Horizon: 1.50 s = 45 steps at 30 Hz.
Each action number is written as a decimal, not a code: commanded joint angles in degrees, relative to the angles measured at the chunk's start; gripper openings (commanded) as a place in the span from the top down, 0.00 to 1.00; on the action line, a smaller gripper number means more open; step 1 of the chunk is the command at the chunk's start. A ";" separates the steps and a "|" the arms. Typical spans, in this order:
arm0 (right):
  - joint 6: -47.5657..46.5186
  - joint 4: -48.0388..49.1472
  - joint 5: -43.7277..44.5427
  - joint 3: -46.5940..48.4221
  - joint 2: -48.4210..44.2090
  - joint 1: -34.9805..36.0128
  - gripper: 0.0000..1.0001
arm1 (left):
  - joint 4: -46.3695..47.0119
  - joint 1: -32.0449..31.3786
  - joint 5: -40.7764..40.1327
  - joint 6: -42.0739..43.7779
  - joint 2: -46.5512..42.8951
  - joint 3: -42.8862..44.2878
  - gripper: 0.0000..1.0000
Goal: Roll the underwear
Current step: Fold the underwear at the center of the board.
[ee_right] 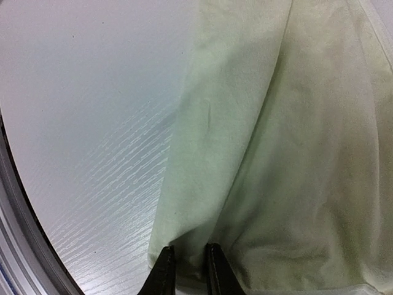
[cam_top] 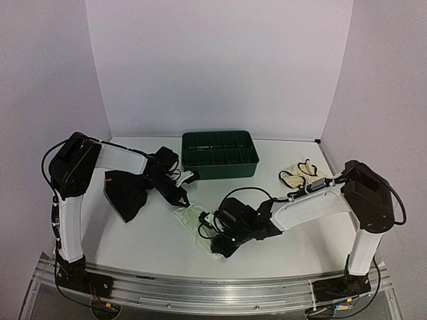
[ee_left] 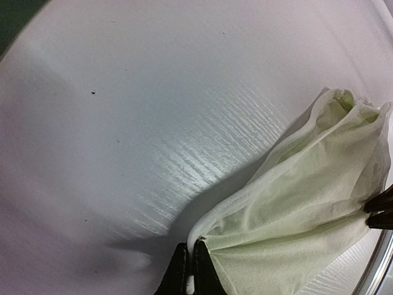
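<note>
The pale mint-white underwear point(cam_top: 189, 216) lies crumpled on the table between my two grippers. My left gripper point(cam_top: 181, 200) is shut on its white hem point(ee_left: 202, 230), the jaws pinched tight at the bottom of the left wrist view point(ee_left: 189, 261). My right gripper point(cam_top: 205, 230) is shut on a fold of the same cloth point(ee_right: 258, 153), which bunches between its narrowly spaced fingers point(ee_right: 189, 265). The tips of the right fingers point(ee_left: 381, 212) show at the right edge of the left wrist view. Black underwear point(cam_top: 127, 193) lies under the left arm. Cream underwear with dark edging point(cam_top: 303, 173) lies at the right.
A dark green compartmented tray point(cam_top: 220, 165) stands at the back centre. The table's near edge and metal rail point(cam_top: 213, 283) run close to the right gripper. White walls close in the back and both sides.
</note>
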 commanded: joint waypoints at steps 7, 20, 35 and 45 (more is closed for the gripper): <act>2.00 -4.92 -0.10 5.17 -7.48 -1.37 0.78 | -0.91 -1.97 -3.08 5.55 -0.70 2.63 0.75; 14.88 -13.04 8.27 -0.76 -13.93 -11.91 0.59 | -3.43 -1.95 -8.47 7.44 -3.10 5.86 0.50; 22.79 -14.27 -0.82 -0.75 -4.60 -13.78 0.60 | -10.80 -5.34 -6.33 13.98 -8.94 6.37 0.46; 25.95 -15.86 -2.64 -2.29 -4.60 -13.76 0.75 | -9.01 -7.94 -4.27 11.85 -7.98 1.38 0.51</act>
